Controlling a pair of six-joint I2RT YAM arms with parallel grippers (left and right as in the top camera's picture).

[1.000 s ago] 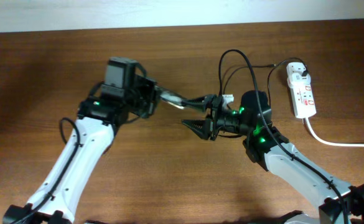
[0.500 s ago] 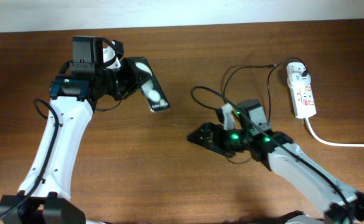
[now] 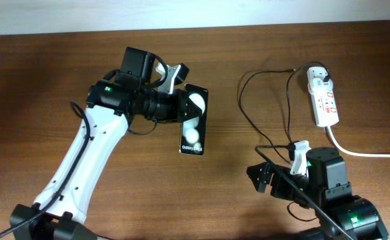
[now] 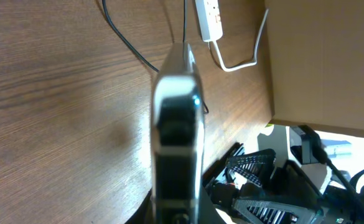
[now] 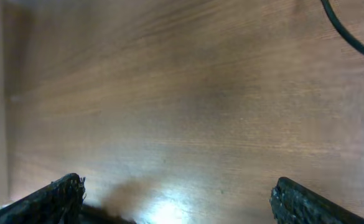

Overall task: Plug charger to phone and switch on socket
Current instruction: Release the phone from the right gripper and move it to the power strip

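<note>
My left gripper (image 3: 179, 107) is shut on the phone (image 3: 193, 121) and holds it above the table's middle. Its glossy face shows two white spots. In the left wrist view the phone (image 4: 178, 124) shows edge-on between the fingers. The charger cable (image 3: 287, 110) loops on the table from a black plug (image 3: 321, 77) on the socket (image 3: 325, 101) at the far right. I cannot make out its connector tip. My right gripper (image 3: 257, 179) is open and empty near the front edge. In the right wrist view (image 5: 178, 190) only bare wood lies between its fingers.
A thick white cord (image 3: 365, 153) runs from the socket off the right edge. The left wrist view shows the socket (image 4: 209, 18), the cable (image 4: 127, 42) and the right arm (image 4: 262, 193) ahead. A cable stretch (image 5: 350, 34) crosses the right wrist view's top right corner.
My left arm has swung right with the phone and turned it lengthwise. My right arm has drawn back to the front right, away from the cable, with open fingers.
</note>
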